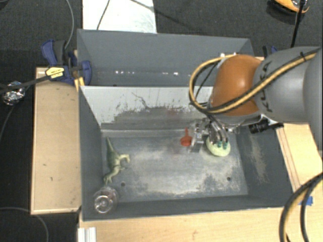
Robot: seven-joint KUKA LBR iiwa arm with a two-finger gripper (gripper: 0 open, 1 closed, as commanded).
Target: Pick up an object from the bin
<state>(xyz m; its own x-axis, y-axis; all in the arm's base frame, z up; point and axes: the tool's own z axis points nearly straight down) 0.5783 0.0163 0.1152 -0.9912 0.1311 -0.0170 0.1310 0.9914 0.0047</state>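
Note:
My gripper (209,135) is low over the back right part of the bin floor, under the arm's orange cover. A pale green and white round thing (220,148) lies right below it, at its lower right side and partly covered by it. A small red-orange piece (185,140) lies on the floor just left of the gripper, close to it or touching it; I cannot tell which.
A green toy dinosaur (115,164) lies along the bin's left wall. A clear glass cup (104,201) lies on its side in the front left corner. The arm comes in over the right rim.

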